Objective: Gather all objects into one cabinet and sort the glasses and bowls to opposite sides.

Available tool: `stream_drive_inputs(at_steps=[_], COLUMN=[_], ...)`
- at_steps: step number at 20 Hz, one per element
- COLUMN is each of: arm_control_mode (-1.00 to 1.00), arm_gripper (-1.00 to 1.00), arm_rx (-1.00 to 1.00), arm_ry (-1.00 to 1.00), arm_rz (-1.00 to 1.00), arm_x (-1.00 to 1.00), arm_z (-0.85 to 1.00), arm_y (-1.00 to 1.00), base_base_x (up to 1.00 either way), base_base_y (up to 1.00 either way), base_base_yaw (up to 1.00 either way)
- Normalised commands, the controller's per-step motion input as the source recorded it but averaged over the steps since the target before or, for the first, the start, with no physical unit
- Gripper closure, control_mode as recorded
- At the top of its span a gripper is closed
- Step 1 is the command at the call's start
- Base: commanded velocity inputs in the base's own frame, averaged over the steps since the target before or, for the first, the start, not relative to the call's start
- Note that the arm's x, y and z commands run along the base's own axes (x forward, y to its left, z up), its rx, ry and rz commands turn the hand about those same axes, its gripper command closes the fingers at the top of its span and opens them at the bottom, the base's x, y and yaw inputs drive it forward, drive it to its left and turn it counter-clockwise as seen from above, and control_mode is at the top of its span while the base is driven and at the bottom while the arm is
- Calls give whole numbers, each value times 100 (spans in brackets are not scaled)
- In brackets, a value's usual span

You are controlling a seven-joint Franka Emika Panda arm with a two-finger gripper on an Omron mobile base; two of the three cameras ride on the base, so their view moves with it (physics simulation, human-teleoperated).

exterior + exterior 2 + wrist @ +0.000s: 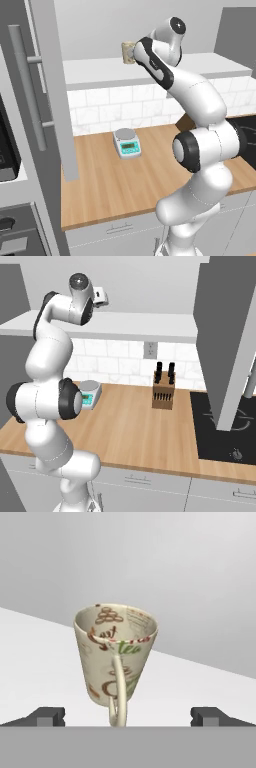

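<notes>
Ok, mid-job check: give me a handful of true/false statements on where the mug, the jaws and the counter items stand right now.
1. The gripper has its jaws open wide, one on each side of the mug. True.
2. The mug lies on its side on the wooden counter. False: it stands upright on the white shelf board.
3. The mug's loop handle faces the hand camera. True.
4. A kitchen scale sits on the wooden counter below the shelf. True.
5. The knife block is on the stovetop. False: it stands on the wooden counter, left of the black stovetop.
6. The jaws are shut on the mug. False: the fingertips stand apart from it.
</notes>
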Motion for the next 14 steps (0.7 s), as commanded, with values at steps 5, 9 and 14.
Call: stream_drive_inputs(at_steps=[5, 9, 14], arm_control_mode=[-100, -100, -100], arm_gripper=[-100, 100, 100], arm_rx=[0, 0, 0], arm_ry=[0, 0, 0], arm_rz=[0, 0, 0], arm_x=[20, 6, 0], arm_z=[-25, -6, 0], arm_y=[15, 4, 0], base_base_x=[0, 0, 0], base_base_y=[0, 0, 0], base_base_yaw=[0, 0, 0])
